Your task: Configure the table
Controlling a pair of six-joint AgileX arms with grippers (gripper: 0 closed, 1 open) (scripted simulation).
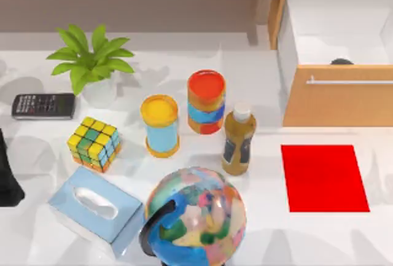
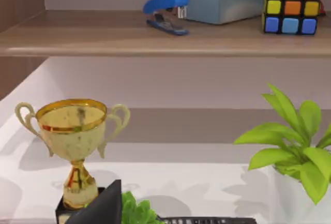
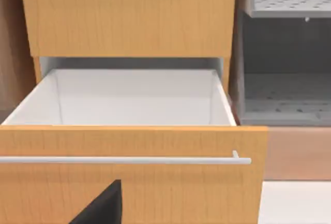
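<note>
White counter (image 1: 276, 229) is spanning the top view, carrying a globe (image 1: 196, 217), tissue box (image 1: 95, 211), cube (image 1: 94, 144), two cans, a bottle (image 1: 238, 140) and a red mat (image 1: 323, 177) at right. Drawer (image 1: 334, 39) is sitting open at upper right. Left end effector (image 1: 7, 174) is sitting at the left edge; can't tell either end effector's grip state

Left arm (image 1: 7, 177): a matte black, angular casing at the top view's left edge. Left gripper (image 2: 101, 208): a plain black wedge-shaped finger. Right gripper (image 3: 101, 206): same black wedge (no markings, screws or cables discernible).
</note>
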